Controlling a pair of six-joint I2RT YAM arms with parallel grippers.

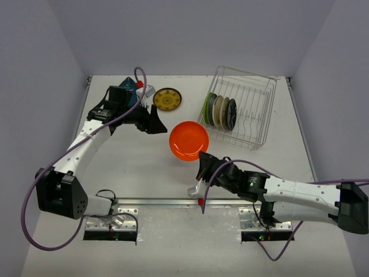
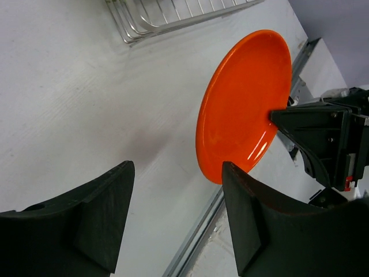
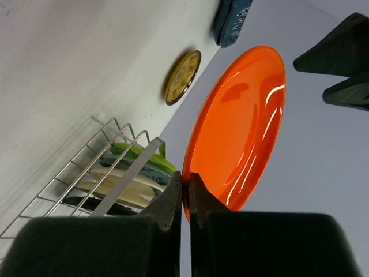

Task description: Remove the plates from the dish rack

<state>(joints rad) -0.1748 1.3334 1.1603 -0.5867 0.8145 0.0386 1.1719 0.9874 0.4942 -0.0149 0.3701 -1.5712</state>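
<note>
Orange plate hangs between both arms, clamped at its rim by the right gripper, a pinch the overhead hides. Left gripper stands apart. Other plates overlap in the dish rack

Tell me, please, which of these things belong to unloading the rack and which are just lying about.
Part of the job: orange plate, held by the right gripper; dish rack; plates standing in it; brownish-yellow plate and dark blue plate on the table.
Just there: metal rail; purple cables.
</note>
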